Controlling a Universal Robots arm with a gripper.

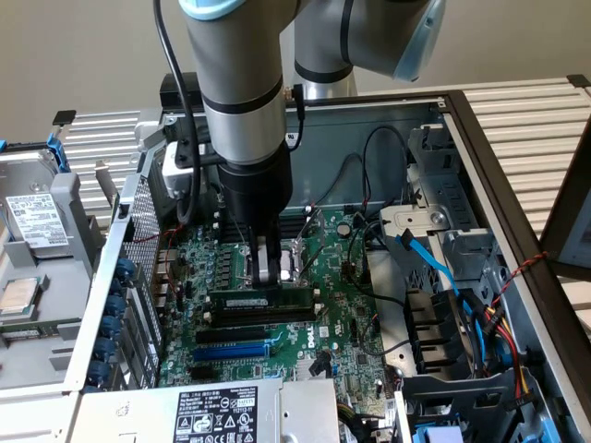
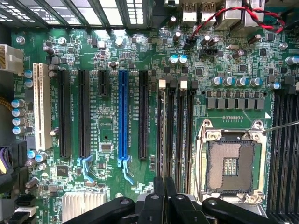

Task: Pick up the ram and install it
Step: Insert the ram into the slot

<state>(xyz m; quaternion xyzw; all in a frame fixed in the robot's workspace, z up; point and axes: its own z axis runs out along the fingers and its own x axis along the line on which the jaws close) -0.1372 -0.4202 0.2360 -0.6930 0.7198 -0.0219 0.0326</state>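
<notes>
Hardly any writing is legible. In the exterior view, the black sticker on the power supply (image 1: 226, 413) carries rows of small white print and a line of round approval marks, all too fine to make out. The hard drive (image 1: 37, 220) at that view's left has a white label with printed lines, also unreadable. The memory stick (image 1: 260, 302) bears a pale strip whose print cannot be made out. In the wrist view, tiny white lettering runs beside the slots on the circuit board (image 2: 105, 121), none of it readable.
</notes>
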